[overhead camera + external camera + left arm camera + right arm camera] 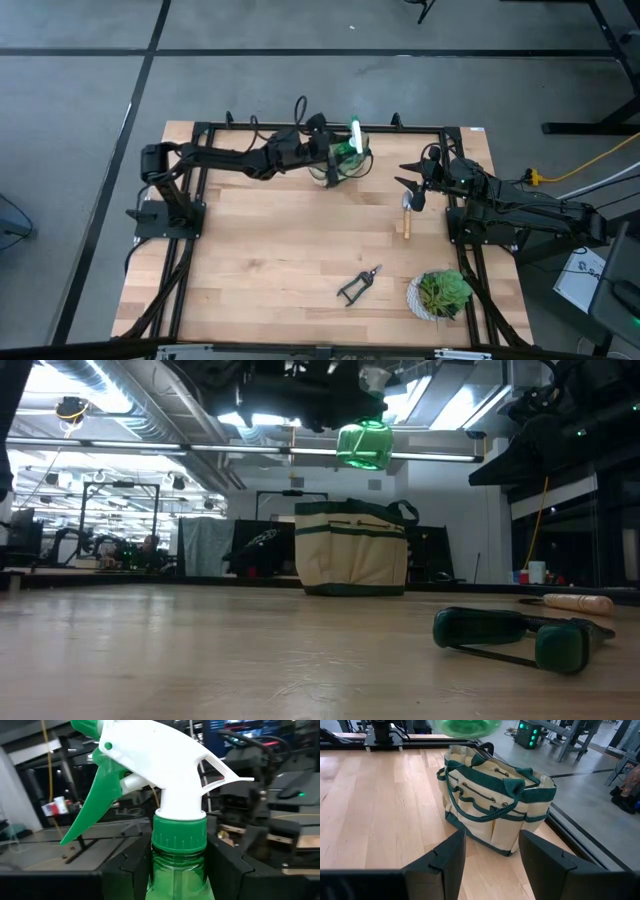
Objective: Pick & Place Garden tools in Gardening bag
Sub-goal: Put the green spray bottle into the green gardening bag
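Black-handled pruning shears (359,285) lie nearest on the wooden table (260,260), beside a potted plant (441,294); farther back, a wooden-handled tool (406,217) rests below the right gripper (412,186), whose jaws stand partly open and empty. At the far edge, the left gripper (335,152), jaws closed on the neck of a translucent green spray bottle (364,444), holds it directly above the gardening bag (352,548).

The small beige canvas gardening bag with green trim (338,168) stands at the far edge of the light wooden table (260,260). Directly above the bag, the translucent green spray bottle (365,444) hangs in the left gripper (335,152). Right of the bag waits the right gripper (412,190), with a wooden-handled tool (405,218) just beside it. The black-handled pruning shears (359,285) lie well nearer the front than the bag, and the leafy plant in a white pot (440,294) stands right of them.
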{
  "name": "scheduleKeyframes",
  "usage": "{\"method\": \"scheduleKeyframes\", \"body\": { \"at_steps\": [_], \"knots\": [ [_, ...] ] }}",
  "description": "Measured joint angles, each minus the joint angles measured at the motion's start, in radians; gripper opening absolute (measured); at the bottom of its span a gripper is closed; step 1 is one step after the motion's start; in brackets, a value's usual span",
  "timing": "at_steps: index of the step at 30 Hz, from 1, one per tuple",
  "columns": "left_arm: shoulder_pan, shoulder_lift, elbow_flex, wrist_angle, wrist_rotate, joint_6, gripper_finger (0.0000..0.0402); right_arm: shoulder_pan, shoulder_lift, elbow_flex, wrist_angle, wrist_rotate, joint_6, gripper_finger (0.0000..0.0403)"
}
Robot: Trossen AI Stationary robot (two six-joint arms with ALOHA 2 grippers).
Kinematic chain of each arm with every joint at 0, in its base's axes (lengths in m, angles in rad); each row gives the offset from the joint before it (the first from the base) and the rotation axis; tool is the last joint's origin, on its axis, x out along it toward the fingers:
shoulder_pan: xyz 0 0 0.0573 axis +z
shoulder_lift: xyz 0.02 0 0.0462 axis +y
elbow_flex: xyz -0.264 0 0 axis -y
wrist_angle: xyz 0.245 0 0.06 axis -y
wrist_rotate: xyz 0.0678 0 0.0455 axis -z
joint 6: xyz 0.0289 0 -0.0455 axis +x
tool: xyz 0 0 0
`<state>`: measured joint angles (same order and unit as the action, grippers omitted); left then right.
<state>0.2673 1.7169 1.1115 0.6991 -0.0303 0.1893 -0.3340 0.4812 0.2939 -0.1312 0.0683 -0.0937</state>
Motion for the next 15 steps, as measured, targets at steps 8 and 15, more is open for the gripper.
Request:
{"method": "scheduleKeyframes", "body": {
  "at_steps": [8,15],
  "knots": [
    [0.037,0.020,0.022,0.019,-0.013,0.009,0.0148,0.000,0.000,0.000,0.000,0.000,0.000,0.0186],
    [0.062,0.029,0.022,0.005,-0.013,0.017,0.0148,0.000,0.000,0.000,0.000,0.000,0.000,0.0186]
  ]
}}
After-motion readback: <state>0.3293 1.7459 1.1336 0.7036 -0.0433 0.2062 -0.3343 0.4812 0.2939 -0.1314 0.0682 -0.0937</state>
